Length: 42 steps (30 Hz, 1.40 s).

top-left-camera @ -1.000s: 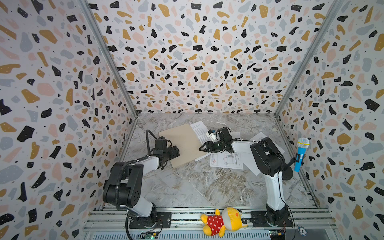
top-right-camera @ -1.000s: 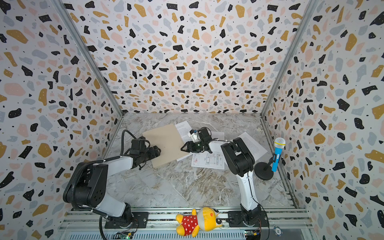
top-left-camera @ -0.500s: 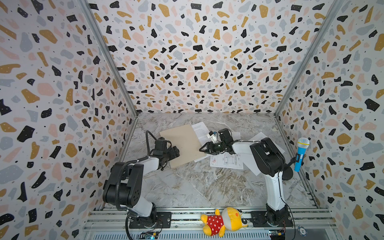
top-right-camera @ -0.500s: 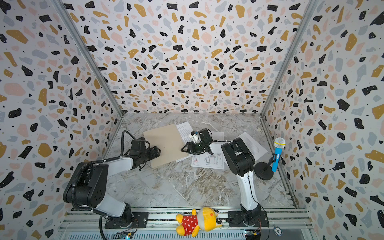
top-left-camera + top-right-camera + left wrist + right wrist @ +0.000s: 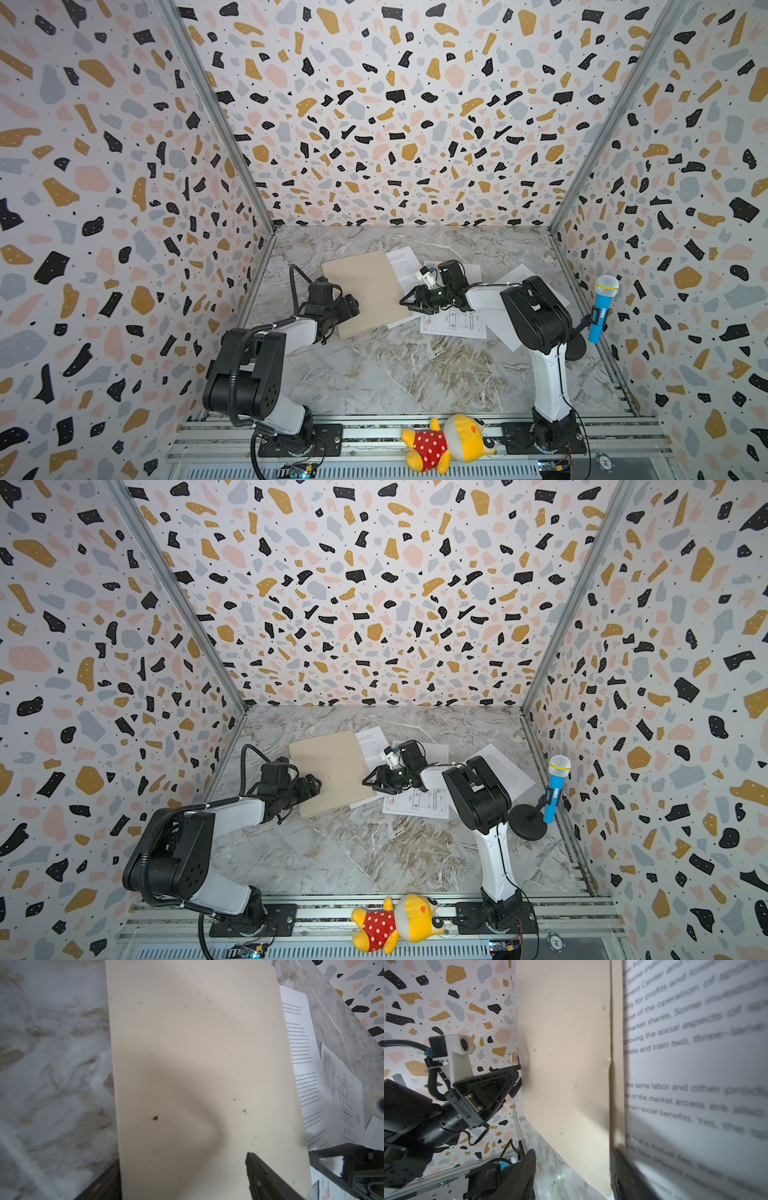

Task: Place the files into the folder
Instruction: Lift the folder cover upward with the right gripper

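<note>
The tan folder [image 5: 365, 291] [image 5: 332, 771] lies shut on the marble table. My left gripper [image 5: 353, 305] [image 5: 182, 1160] is open at its left edge, one finger [image 5: 261, 1174] over the cover and the other partly hidden under it. My right gripper [image 5: 405, 301] [image 5: 573, 1167] is open at the folder's right edge, with the cover's corner [image 5: 600, 1180] between its fingers. Of the files, a text sheet [image 5: 405, 266] [image 5: 695, 1064] sticks out from under the folder. A sheet with line drawings [image 5: 453, 324] [image 5: 342, 1088] lies beside it. Another text sheet [image 5: 515, 276] sits behind the right arm.
A blue toy microphone [image 5: 602, 307] stands on a black base by the right wall. A yellow plush toy [image 5: 449, 442] lies on the front rail. Terrazzo-patterned walls close in the table on three sides.
The right gripper's jaws have narrowed a little at the folder's edge. The right gripper and the folder have shifted and turned a little.
</note>
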### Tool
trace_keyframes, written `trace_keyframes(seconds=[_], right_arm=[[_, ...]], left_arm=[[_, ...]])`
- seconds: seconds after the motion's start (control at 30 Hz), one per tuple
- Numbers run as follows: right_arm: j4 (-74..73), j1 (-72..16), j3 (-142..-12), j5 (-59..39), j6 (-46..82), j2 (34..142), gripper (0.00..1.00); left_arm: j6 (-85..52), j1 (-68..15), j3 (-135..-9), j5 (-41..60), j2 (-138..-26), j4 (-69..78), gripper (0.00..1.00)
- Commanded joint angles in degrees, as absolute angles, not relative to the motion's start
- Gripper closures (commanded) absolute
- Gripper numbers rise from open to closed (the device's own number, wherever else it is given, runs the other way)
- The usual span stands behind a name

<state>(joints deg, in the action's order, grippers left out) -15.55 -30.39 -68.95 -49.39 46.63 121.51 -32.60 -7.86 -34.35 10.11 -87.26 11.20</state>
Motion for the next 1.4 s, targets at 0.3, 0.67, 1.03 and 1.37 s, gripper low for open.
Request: trace_keyframes(seconds=[0.3, 0.67, 1.03, 1.37], right_arm=[[-24.7, -30.8, -66.0, -53.3, 54.7, 115.9, 0.44], [-33.9, -30.7, -63.5, -54.2, 63.0, 115.5, 0.46], [-26.3, -31.3, -66.1, -51.5, 58.2, 116.3, 0.69], [-21.6, -32.6, -68.6, -49.8, 54.0, 113.9, 0.95]], left_arm=[[-34.8, -8.1, -32.3, 13.9, -84.4, 17.0, 0.14], [-36.2, -8.1, -30.9, 15.1, -82.9, 18.7, 0.13], [-36.7, -8.0, -29.5, 15.2, -82.4, 19.2, 0.13], [-37.5, -7.8, -29.7, 13.8, -81.9, 17.9, 0.09]])
